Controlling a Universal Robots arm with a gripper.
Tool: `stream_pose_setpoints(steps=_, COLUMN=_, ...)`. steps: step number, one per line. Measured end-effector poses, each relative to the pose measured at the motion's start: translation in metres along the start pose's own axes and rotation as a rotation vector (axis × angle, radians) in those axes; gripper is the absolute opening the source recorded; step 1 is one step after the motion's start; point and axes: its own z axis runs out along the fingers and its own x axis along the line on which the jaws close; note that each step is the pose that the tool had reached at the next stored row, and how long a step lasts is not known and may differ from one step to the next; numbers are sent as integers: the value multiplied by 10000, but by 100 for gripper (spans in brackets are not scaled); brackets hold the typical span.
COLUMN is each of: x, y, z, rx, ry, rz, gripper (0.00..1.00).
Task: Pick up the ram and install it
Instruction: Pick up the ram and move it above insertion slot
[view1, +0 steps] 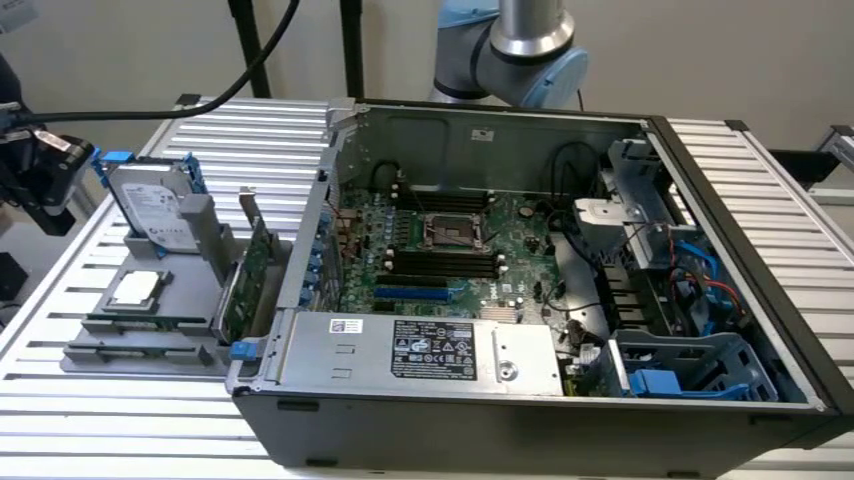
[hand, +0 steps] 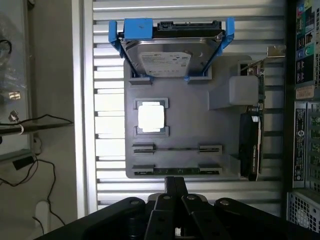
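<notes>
The tool (hand: 175, 186) is hanging closest to the wrist camera. Its two fingers are looking pressed together with nothing between them, and the seam where they meet is pointing straight out toward the grey holder (hand: 190, 125). Just beyond the fingertips, the ram (hand: 176, 171) is sitting on edge in the holder's nearest slot, showing as a thin dark-green strip bridging two small end clips. It is lying directly ahead of the tool and apart from it, untouched. Its long axis is running crosswise to the line from the tool to the hard drive (hand: 172, 55), parallel to the holder's near edge. The finger seam is therefore crossing the stick's length at about its middle rather than following it, and I judge this to be the relation the pickup is hanging on. Behind the ram a second slot is showing only a thin line, and I cannot tell whether it is carrying a stick. Farther on, a pale processor chip (hand: 151, 117) is resting in its square pocket, and the hard drive is leaning in its blue bracket at the holder's far end. In the exterior view the holder is sitting on the slatted bench (view1: 747, 180) at the exterior view's left. The open computer case (view1: 534, 420) is filling the middle, with its black memory slots (view1: 441, 262) lying well apart from the holder.
</notes>
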Motion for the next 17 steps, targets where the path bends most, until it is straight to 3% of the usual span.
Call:
stream_pose_setpoints(steps=4, x=-15, y=0, z=17, rx=7, ry=17, rz=-488, gripper=0)
stream_pose_setpoints(steps=17, x=-18, y=-4, z=113, rx=38, ry=97, rz=-2834, gripper=0)
